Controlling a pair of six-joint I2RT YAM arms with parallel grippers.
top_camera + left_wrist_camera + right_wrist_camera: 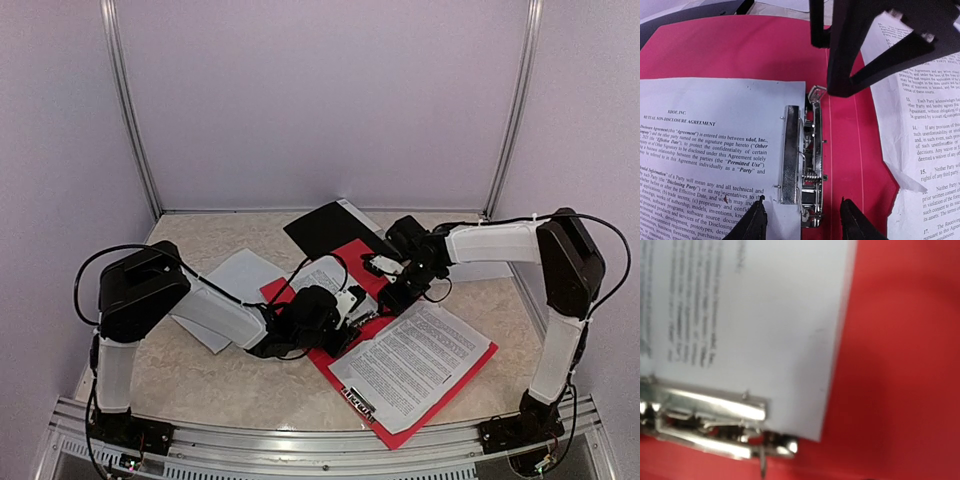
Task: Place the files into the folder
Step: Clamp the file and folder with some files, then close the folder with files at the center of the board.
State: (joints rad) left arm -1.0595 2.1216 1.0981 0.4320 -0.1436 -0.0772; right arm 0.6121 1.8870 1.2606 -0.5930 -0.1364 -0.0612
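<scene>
Left wrist view, item list.

1. Left gripper: jaws stand partly apart with nothing clamped. Both fingertips hang clear of the surface below.
2. Metal clip: fixed along the spine of the red folder. Its near end lies between the left jaws, touching neither tip, and the rest runs straight ahead of them.
3. Printed sheet: an agreement text, lying flat on the folder half outside the left-hand fingertip. Its edge is tucked under the clip's flat bar.
4. Second printed sheet: numbered paragraphs, lying on the folder half outside the right-hand fingertip, apart from the clip. The edge nearest the clip is curled and ragged.
5. Right gripper: dark fingers hang over the far end of the clip, ahead of the left jaws. Whether those jaws are apart or closed cannot be told, and nothing shows in their hold.

Right wrist view: blurred; the clip bar, a corner of the printed sheet under it, and red folder below the jaws.

Top external view: loose white sheets lie on the table behind the left gripper. A black folder lies beyond both jaws.
</scene>
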